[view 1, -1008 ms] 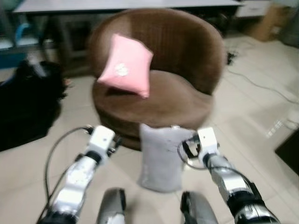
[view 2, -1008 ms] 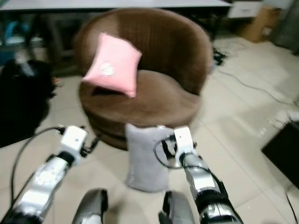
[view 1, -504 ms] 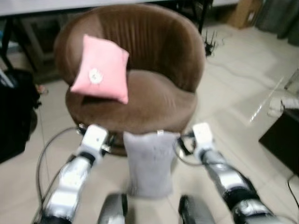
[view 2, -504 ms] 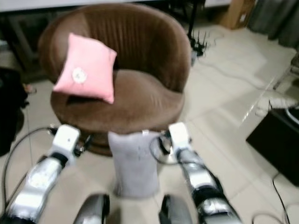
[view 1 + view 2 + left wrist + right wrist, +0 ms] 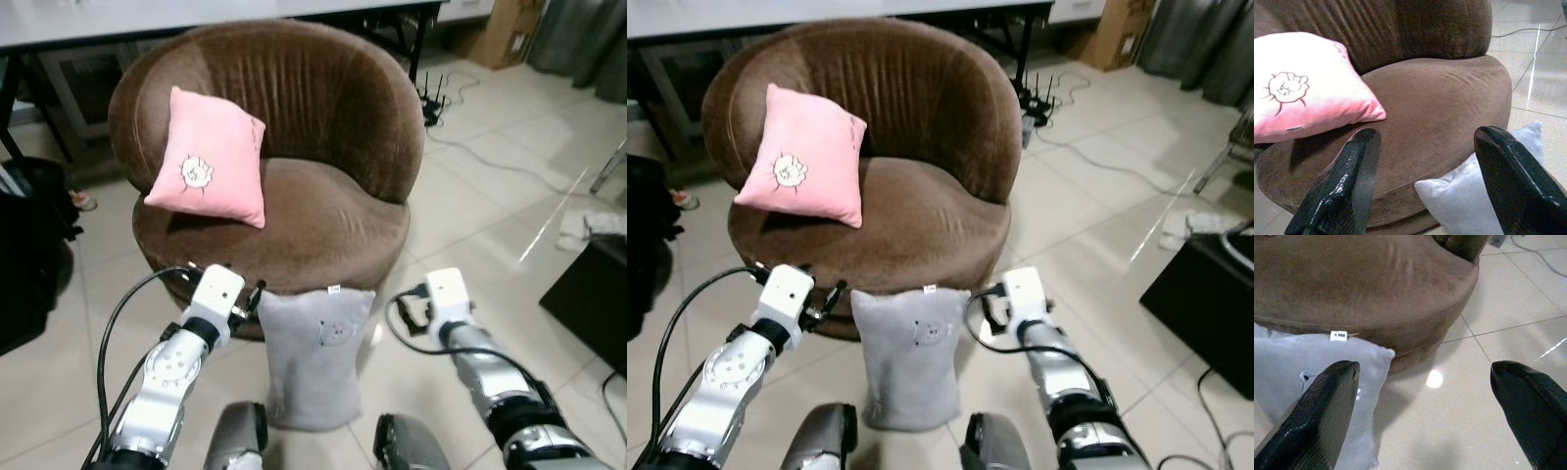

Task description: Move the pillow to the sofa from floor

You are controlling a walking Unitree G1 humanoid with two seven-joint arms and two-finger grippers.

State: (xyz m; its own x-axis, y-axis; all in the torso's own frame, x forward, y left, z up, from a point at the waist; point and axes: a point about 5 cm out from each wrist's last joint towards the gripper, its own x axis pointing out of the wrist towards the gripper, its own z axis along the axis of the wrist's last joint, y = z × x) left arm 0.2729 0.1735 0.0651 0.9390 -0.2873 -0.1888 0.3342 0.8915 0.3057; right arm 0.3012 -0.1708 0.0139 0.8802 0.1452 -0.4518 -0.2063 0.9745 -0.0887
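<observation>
Grey pillow (image 5: 315, 356) upright on floor, long axis vertical, against sofa (image 5: 323, 211)

Both arms are silver metal tubes with dark joint bands, each ending in a boxy white wrist block, and a thin black cable loops out from each wrist, a big arc on the left arm (image 5: 162, 377) and a tighter coil on the right arm (image 5: 490, 377). Fingers (image 5: 1342, 191) are glossy black, thick and rounded at the tips. Down low there's a pair of rounded grey-and-black body parts (image 5: 240, 441).
</observation>
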